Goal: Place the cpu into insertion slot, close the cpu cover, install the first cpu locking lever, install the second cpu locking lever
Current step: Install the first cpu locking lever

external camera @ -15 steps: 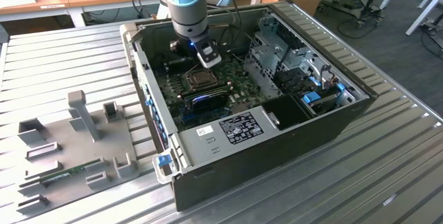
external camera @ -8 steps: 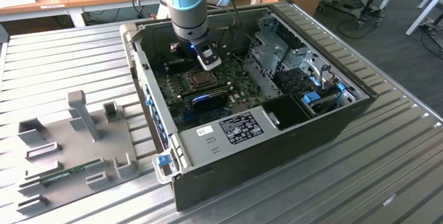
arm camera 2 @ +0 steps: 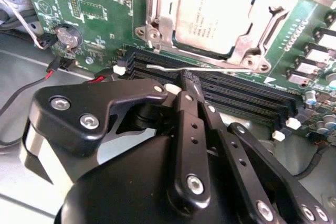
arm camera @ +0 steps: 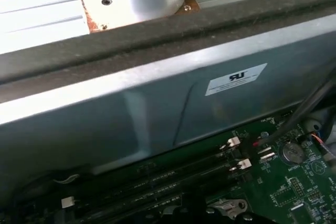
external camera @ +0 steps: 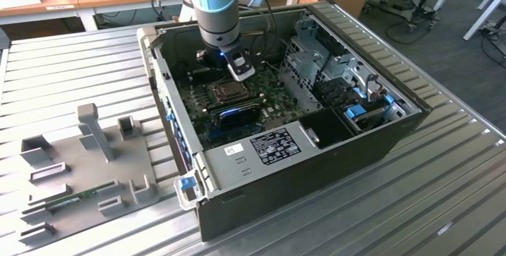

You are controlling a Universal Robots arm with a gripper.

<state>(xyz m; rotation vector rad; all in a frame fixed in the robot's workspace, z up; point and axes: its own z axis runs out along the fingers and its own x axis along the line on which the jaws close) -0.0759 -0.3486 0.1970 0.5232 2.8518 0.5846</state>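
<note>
Second wrist view, nearest: gripper (arm camera 2: 185, 85) fingers pressed together, holding nothing, tips poised at thin wire locking lever (arm camera 2: 202, 68) lying over black memory slots (arm camera 2: 247, 90). Beyond: cpu (arm camera 2: 212, 17) already seated in insertion slot (arm camera 2: 157, 9), cpu cover (arm camera 2: 247, 51) closed around it. Judgement: placement and cover done; levers apparently left. Exterior view: arm (external camera: 215, 1) inside open computer case (external camera: 332, 149).
</note>
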